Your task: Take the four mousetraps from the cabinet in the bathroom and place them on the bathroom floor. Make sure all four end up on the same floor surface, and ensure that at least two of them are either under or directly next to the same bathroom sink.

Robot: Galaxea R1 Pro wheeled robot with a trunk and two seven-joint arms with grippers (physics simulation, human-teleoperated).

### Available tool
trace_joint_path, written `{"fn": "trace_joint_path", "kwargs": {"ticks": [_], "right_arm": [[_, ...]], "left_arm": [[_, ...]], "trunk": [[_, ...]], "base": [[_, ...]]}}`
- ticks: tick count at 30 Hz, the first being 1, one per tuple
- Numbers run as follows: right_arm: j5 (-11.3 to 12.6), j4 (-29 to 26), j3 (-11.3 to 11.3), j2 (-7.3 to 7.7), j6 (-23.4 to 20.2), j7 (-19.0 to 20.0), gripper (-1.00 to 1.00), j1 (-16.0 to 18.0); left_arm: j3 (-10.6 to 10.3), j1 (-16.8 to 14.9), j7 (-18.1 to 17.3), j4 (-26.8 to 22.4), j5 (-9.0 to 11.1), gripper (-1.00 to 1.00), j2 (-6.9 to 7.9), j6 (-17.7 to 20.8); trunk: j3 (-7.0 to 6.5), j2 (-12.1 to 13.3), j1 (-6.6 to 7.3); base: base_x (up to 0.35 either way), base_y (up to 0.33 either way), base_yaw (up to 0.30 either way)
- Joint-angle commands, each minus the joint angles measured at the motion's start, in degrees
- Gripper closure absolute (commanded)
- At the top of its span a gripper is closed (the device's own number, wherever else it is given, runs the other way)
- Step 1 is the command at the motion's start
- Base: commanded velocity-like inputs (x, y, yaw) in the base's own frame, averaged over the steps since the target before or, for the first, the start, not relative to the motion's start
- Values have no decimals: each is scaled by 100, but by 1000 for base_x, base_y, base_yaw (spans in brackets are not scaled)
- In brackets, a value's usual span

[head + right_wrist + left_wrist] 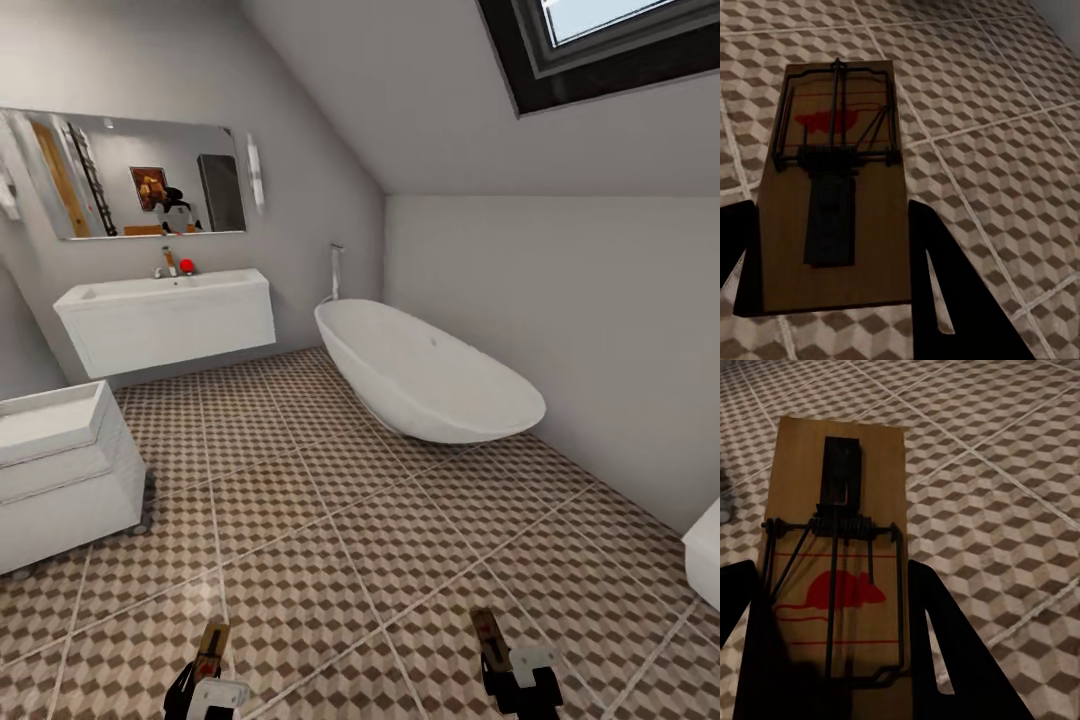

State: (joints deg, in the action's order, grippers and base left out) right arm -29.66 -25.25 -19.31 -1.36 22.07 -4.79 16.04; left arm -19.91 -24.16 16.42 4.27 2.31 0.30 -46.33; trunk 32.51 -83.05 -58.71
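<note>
Attic bathroom under a sloped ceiling with a skylight (610, 40), floored in the bathroom floor (330, 540) of brown, beige and white cube-pattern tiles with thin pale grout lines. Against the far wall, the sink (165, 290) – a wide white basin in a wall-hung vanity, chrome faucet (160, 270) at its back, a small red item (187, 266) beside it on the rim, a mirror (130, 178) above. To the right of that, an oval white bathtub (425, 375) standing on the tiles. At the left edge, a low white unit (60, 475) with a recessed top; at the far right edge, a corner of another white fixture (705, 555).

Low in the head view, both arms raised over the tiles. Left pincer (208, 672) closed on a mousetrap (212, 645), board pointing forward and held clear of the floor; in the left wrist view the left mousetrap (840, 562) lying flat between the two dark fingers (945, 660), red mouse print near the fingers, dark metal plate toward the far end. Right pincer (510, 668) likewise clamped on a second mousetrap (490, 635) – in the right wrist view that board (832, 202) gripped at its near end between the fingers (945, 292), red mark at the far end, tiles beneath and apart from it
</note>
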Motion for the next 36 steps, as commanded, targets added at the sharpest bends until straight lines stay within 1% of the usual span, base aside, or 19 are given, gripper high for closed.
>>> {"fn": "trace_joint_path", "kwargs": {"ticks": [1,18,36], "right_arm": [[-40,3,-38,-5,25,5,100,4],[-40,3,-38,-5,25,6,100,4],[-40,3,-38,-5,25,7,100,4]], "left_arm": [[-48,-9,20,21,20,100,-4,-26],[-48,-9,19,21,22,100,-4,-26],[-48,-9,27,21,24,100,-4,-26]], "trunk": [[5,-3,-2],[5,-3,-2],[5,-3,-2]], "base": [[245,-94,255],[307,-99,255],[338,-6,255]]}}
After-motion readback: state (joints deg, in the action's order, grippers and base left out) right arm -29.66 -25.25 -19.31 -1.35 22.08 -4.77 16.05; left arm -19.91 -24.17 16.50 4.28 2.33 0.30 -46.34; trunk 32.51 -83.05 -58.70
